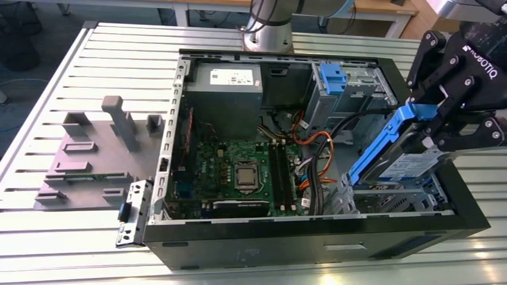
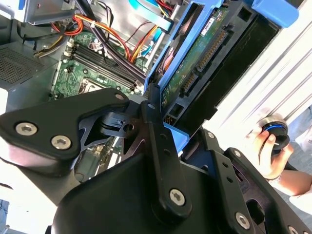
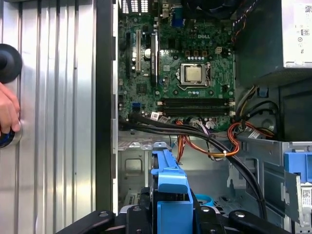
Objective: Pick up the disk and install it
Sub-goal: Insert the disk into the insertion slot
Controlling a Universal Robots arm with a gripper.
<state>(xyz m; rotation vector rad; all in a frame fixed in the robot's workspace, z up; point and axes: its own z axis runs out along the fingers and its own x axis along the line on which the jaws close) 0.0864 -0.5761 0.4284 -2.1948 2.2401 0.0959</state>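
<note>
On the slatted table (image 1: 47,71), at the exterior view's left of the open case (image 1: 317,237), lies a grey fixture (image 1: 95,154). Inside the case, the power supply (image 1: 223,89) sits beyond the motherboard (image 1: 237,172), and cables (image 1: 313,148) run between the board and the drive bay (image 1: 348,89) with its blue bracket (image 1: 331,76). At the case's near corner on the exterior view's right, the gripper (image 1: 440,133) is pinched on the disk (image 1: 396,148), which hangs tilted in its blue carrier above that corner. In the second wrist view the fingers (image 2: 155,131) clamp the disk's lower edge, circuit side showing. A hand (image 2: 265,153) rests beside the case.
</note>
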